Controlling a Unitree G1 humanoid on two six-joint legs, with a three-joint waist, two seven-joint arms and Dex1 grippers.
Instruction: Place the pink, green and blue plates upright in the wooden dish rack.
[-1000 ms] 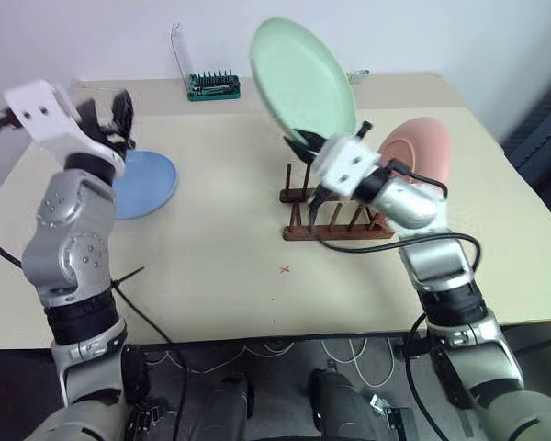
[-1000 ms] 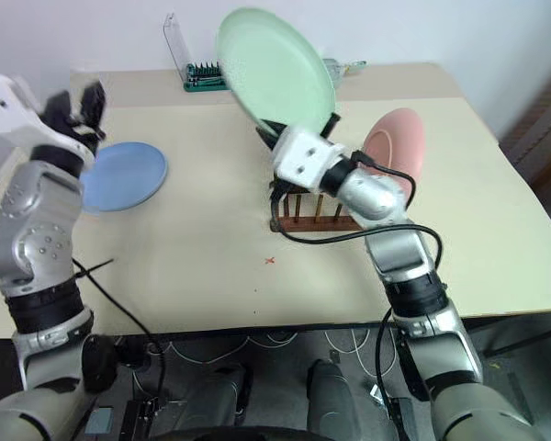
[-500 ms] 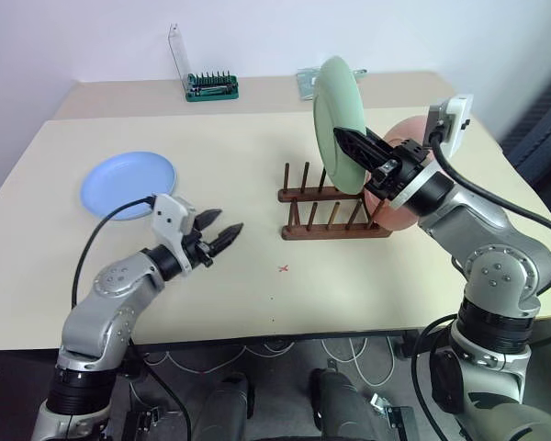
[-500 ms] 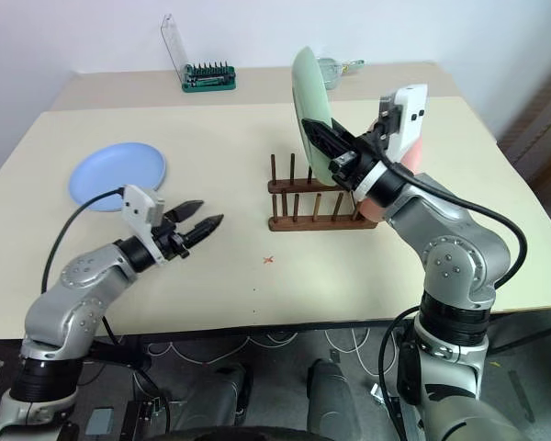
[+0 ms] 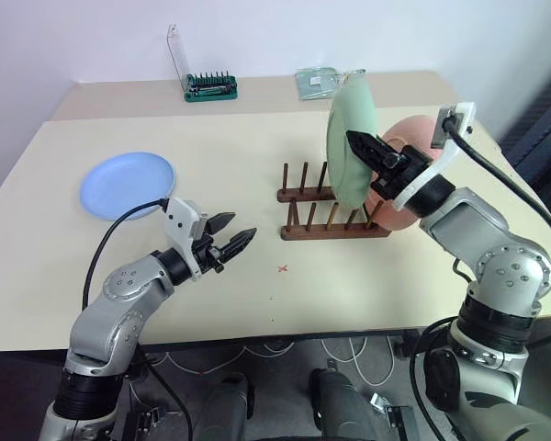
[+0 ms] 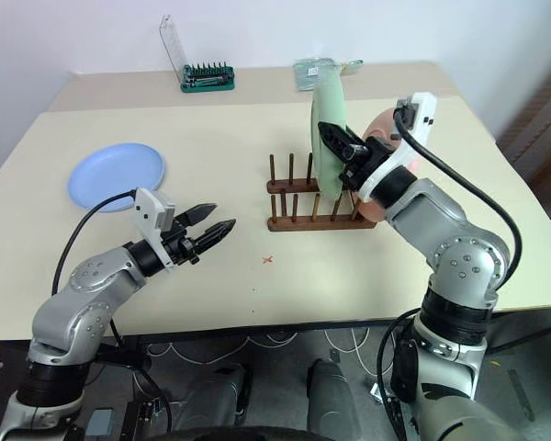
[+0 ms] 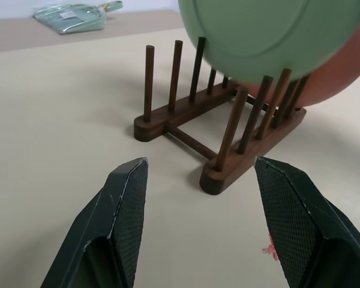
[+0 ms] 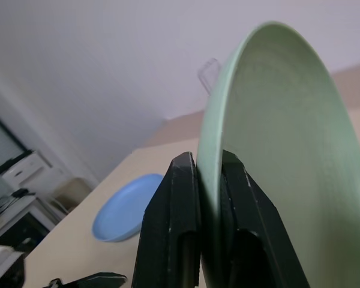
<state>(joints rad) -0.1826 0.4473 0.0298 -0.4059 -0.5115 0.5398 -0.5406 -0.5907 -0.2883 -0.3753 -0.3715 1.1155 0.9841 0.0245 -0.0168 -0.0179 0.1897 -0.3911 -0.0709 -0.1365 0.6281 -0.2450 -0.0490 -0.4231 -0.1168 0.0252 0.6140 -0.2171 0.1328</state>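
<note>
Left tool: the left arm's black two-fingered tool (image 5: 231, 241) hovers nearest the camera, at about 7 o'clock on the table, fingers half open and empty, aimed at the rack; its pads (image 7: 127, 207) are cross-hatched for friction.
Table: the smooth, matte beige table (image 5: 257, 165) gives no grip, so a light rack could probably slide if pushed.
Rack: the small dark brown wooden dish rack (image 5: 326, 208) sits just right of the table's centre, two parallel rails each with a row of thin round pegs (image 7: 175, 69), joined by a crossbar.
Green plate: the round, shallow, matte pale mint green plastic plate (image 5: 350, 145) is pinched at its rim by the right arm's black tool (image 5: 365, 147), closed tight on it; it stands nearly on edge, its lower rim between the pegs.
How to seat it: judging from here, the rim should drop straight down into a free gap next to the pink plate, kept square to both rails, and be let go only once the edge rests between the pegs.
Risk: a thin smooth rim may roll or tip if released tilted.
Pink plate: the round salmon pink plastic plate (image 5: 413, 152) stands upright at the rack's 3 o'clock end, just behind the green one.
Blue plate: the round light blue plastic plate (image 5: 129, 185) lies flat at 10 o'clock, well apart from the rack.
</note>
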